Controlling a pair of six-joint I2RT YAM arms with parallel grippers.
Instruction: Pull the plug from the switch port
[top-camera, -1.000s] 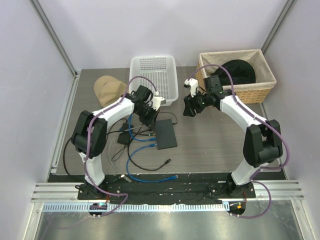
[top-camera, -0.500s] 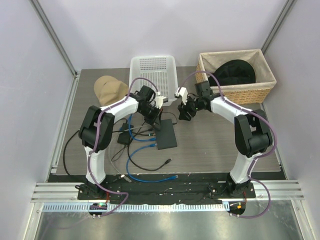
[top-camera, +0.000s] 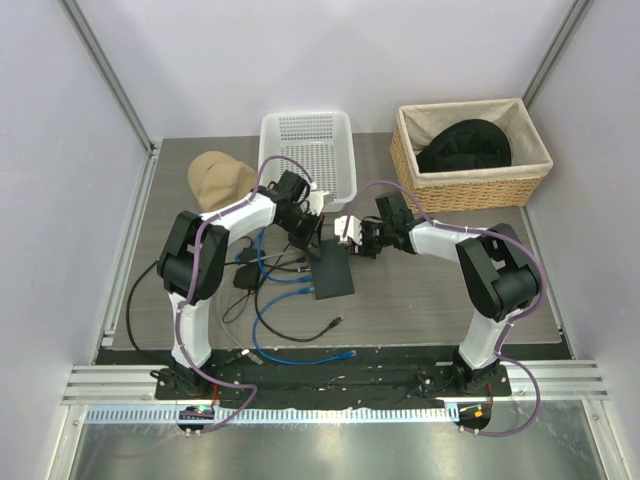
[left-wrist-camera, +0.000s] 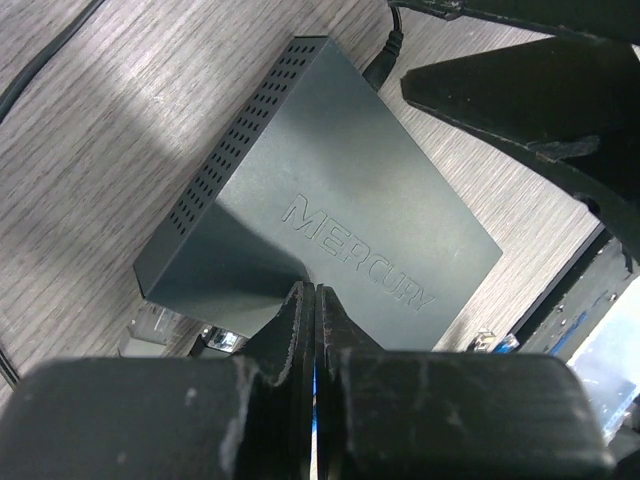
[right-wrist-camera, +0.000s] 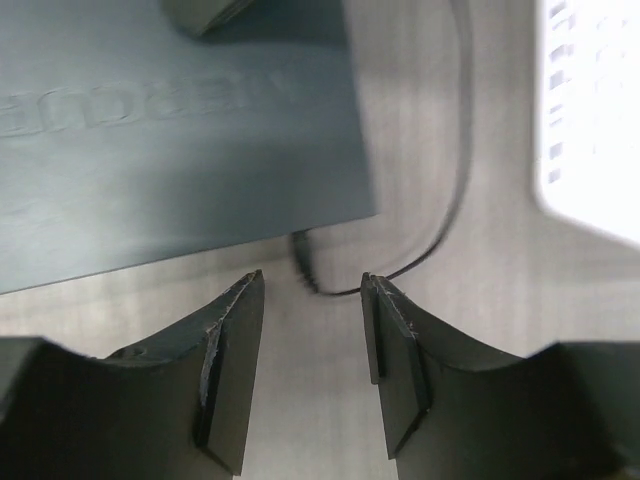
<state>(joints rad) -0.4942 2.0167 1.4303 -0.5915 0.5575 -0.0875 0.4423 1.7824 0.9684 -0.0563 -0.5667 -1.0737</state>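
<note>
Switch (top-camera: 332, 268) matte black; cable (top-camera: 256, 335) blue; basket (top-camera: 307, 140) white mesh; table (top-camera: 420, 300) grey woodgrain.

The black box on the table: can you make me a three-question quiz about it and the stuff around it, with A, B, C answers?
1. Where is the switch?
A) flat on the table, nearer the arms than the white basket
B) held up in the air
C) in a drawer

2. How many baskets are there?
A) one
B) two
C) four

3. The right gripper is:
A) shut
B) holding a cup
C) open

Answers:
1 A, the top view shows it lying on the wood just below the white basket.
2 B, there is the white basket and the wicker basket.
3 C, the right wrist view shows a wide gap between its fingers.
</note>
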